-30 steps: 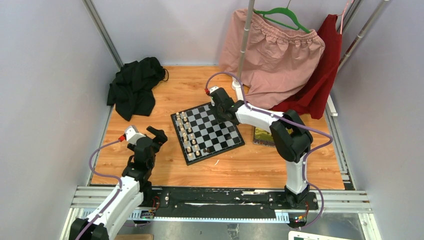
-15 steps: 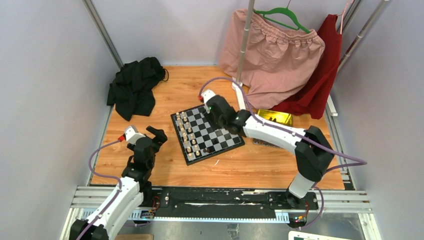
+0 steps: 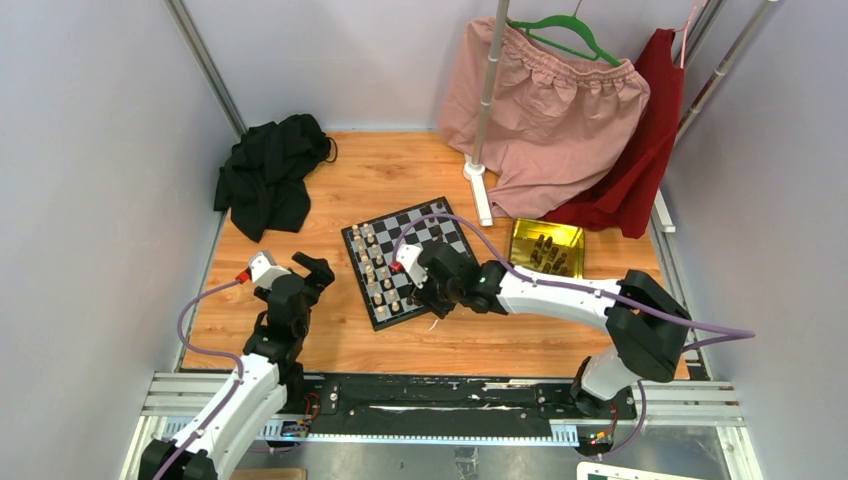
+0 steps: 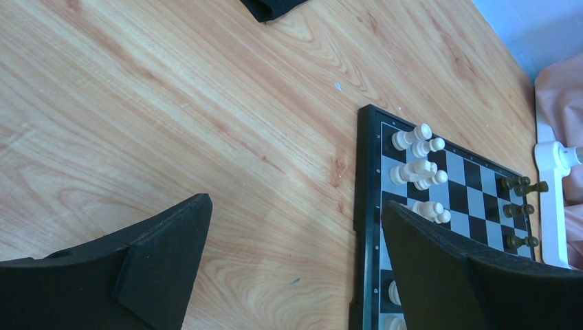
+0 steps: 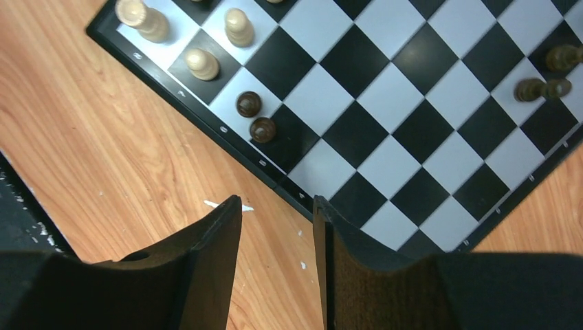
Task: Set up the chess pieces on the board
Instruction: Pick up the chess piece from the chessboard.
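1. Top view: the board (image 3: 428, 228) sits mid-counter (image 3: 380, 170), with cream chess pieces (image 3: 372, 262) lined up along its left side. Your right arm (image 3: 540, 290) reaches over its near edge.
2. Left wrist: your left fingers (image 4: 158, 254) are spread wide and empty, over bare counter beside the board.
3. Right wrist: your right fingers (image 5: 213, 254) are parted, gripping nothing, at the board's edge near two dark pieces (image 5: 249, 103).

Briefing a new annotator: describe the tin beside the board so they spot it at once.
Find the chequered board mid-table. To its right, in front of the hanging red garment, lies the tin: open, shiny yellow, with dark chess pieces inside, unlike anything near it.
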Controlling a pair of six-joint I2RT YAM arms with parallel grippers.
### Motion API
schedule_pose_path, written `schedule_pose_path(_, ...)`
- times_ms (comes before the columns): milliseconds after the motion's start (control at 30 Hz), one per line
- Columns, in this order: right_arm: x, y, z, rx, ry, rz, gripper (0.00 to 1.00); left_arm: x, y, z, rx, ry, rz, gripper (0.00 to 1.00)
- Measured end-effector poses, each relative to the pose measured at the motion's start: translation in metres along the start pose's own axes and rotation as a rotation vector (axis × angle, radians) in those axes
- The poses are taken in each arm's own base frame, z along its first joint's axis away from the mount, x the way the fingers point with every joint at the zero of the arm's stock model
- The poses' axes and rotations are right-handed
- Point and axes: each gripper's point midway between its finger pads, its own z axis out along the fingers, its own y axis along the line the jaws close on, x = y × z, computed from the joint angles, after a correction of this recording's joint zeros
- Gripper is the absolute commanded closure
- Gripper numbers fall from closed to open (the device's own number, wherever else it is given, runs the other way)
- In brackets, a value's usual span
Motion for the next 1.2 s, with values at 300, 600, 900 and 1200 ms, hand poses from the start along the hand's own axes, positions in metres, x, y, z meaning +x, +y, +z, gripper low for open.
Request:
schedule_pose_path(300,0.001,0.019,0.019,-0.106,-0.007,-0.033,0.53,0.000,0.000,0.000,0.000,0.001,0.001,0.00)
schedule_pose_path(600,0.006,0.023,0.035,-0.132,0.009,-0.048,0.56,0.000,0.000,0.000,0.000,0.000,0.000,0.00)
schedule_pose_path(900,-0.003,0.023,0.046,-0.142,-0.002,-0.064,0.65,0.000,0.000,0.000,0.000,0.000,0.001,0.00)
schedule_pose_path(1200,-0.005,0.018,0.048,-0.138,-0.003,-0.057,0.80,0.000,0.000,0.000,0.000,0.001,0.001,0.00)
